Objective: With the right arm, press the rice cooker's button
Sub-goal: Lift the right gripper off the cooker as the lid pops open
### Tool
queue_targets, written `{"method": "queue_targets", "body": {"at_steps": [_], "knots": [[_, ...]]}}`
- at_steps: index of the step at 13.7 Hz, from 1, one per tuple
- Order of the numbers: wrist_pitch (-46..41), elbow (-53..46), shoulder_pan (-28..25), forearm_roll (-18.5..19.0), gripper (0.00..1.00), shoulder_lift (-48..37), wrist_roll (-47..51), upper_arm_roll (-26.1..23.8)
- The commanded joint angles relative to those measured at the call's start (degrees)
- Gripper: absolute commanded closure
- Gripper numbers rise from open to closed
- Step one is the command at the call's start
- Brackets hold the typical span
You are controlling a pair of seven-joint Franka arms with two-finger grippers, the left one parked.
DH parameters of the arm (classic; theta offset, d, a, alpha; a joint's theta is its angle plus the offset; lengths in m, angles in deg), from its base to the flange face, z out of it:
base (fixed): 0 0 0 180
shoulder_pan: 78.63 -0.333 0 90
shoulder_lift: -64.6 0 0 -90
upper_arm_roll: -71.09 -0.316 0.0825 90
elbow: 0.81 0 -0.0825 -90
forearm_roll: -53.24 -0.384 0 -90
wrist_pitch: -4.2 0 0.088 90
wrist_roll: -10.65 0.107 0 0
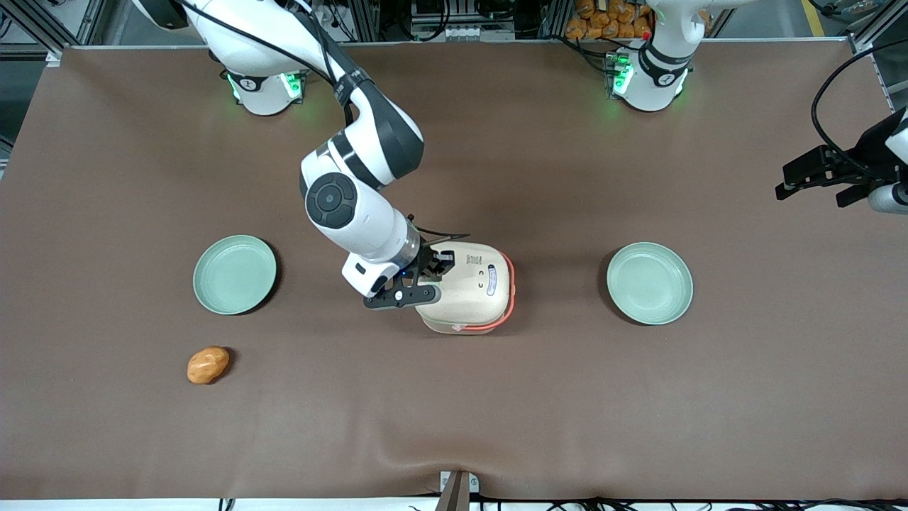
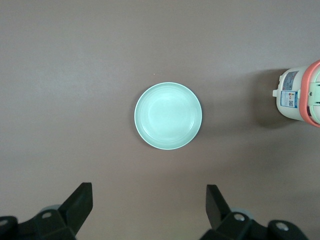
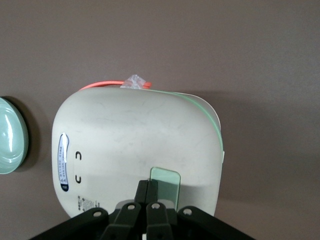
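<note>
**Closed gripper at the rice cooker's green button**

The rice cooker stood near the middle of the brown table, lid down, its salmon-orange handle curving along the side toward the parked arm's end. The right arm reached down over it from the table's back edge, and the gripper hung over the lid's edge on the working arm's side. From the wrist camera the two black fingers were pressed together with no gap between them and nothing held. Their tips lay over the edge of the button, the pale green rounded rectangle set at the rim of the cream lid; whether they actually touched it could not be told. A dark-edged oval sticker sat on the lid well apart from the button, with two small marks beside it.

One pale green plate lay toward the working arm's end of the table, a second plate toward the parked arm's end, both well apart from the cooker. A small orange-brown lump rested nearer the front camera than the first plate.
</note>
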Motion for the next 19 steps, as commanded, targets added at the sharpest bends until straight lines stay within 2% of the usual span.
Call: {"method": "queue_targets", "body": {"at_steps": [1, 2, 4, 8, 11, 14, 18, 19], "knots": [[-5.65, -1.57, -0.87, -1.24, 0.80, -2.99, 2.58, 0.82], [-7.32, -1.57, -0.79, -1.15, 0.62, -4.13, 2.68, 0.91], [-9.26, -1.48, -0.61, -0.98, 0.46, -6.33, 2.59, 0.91], [-13.57, -0.61, 0.44, -0.36, 0.01, -10.28, 1.98, 1.00], [-16.03, 1.23, 2.37, 0.43, 0.00, -13.71, 1.62, 1.00], [-22.35, 1.33, 6.32, 0.70, 0.00, -17.75, 1.62, 0.73], [-37.45, 1.85, 15.71, 1.92, 0.00, -24.78, 1.45, 0.47], [-38.62, 3.77, 19.04, 2.01, 0.00, -27.14, 1.27, 0.38]]}}
